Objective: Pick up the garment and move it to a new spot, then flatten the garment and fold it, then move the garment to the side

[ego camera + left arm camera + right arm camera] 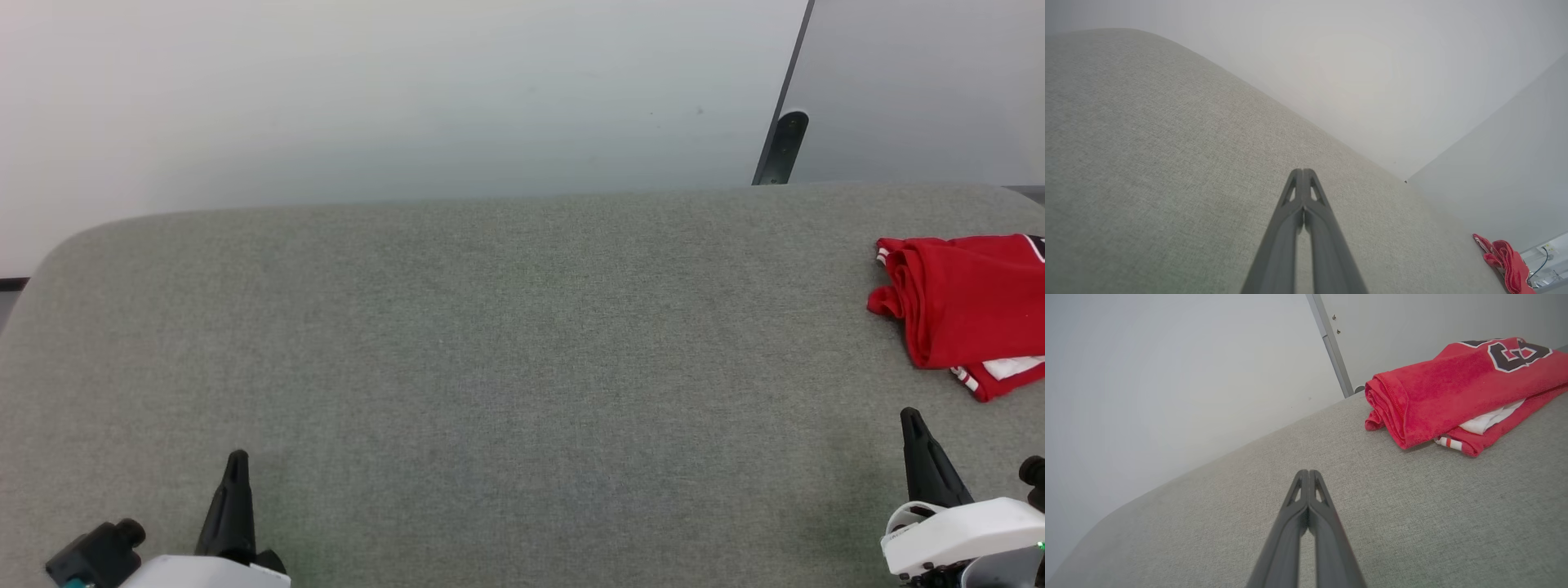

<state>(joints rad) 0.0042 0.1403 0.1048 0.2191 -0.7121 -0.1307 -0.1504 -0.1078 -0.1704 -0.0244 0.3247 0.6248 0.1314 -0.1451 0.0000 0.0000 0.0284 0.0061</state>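
Grey woven tabletop (pixel 490 367) is running under both arms, with a pale wall (pixel 367 98) standing behind it; left gripper (pixel 236 459) is hanging low over the weave, its two fingers pressed together and pinching nothing; right gripper (pixel 911 418) is sitting likewise, fingers pressed together and bare. The garment (pixel 963 302) is lying ahead of the right gripper and to its outer side, apart from its tips and well away from the left gripper; it is resting as a compact layered bundle, red outermost, with white sleeve and striped trim peeking from the near edge and dark numerals showing on top. Judgement: folding and the shift to the side are looking done; the layers are looking loose rather than crisp; nothing obvious is remaining unless a tidier fold is wanted.
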